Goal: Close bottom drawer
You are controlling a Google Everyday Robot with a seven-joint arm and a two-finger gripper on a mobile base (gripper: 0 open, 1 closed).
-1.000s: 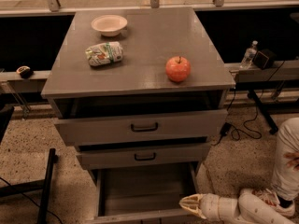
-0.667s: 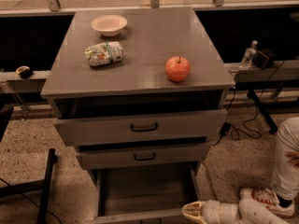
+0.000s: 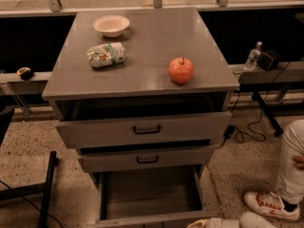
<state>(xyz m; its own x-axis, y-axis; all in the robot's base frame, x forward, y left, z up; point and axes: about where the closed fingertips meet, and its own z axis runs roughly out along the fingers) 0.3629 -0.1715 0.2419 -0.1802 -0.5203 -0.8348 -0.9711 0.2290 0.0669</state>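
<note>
The bottom drawer [image 3: 149,194] of the grey three-drawer cabinet [image 3: 142,75] is pulled far out. Its plain grey inside is empty, and its front panel lies along the bottom edge of the view, with the handle hidden. My gripper [image 3: 196,223] shows only as a pale tip at the bottom edge, just below the drawer's front right corner. The white arm [image 3: 256,221] trails off to the right behind it. The middle drawer [image 3: 147,159] and the top drawer [image 3: 145,129] each stand slightly out.
On the cabinet top are a red apple [image 3: 181,70], a snack bag [image 3: 106,54] and a white bowl [image 3: 111,25]. A person's leg [image 3: 292,165] and red-and-white shoe [image 3: 270,205] are at the right. Cables [image 3: 247,132] cross the floor and a black stand [image 3: 45,194] is at the left.
My gripper has sunk toward the bottom edge of the view and is now mostly out of sight. The drawers and the things on the cabinet top have not moved.
</note>
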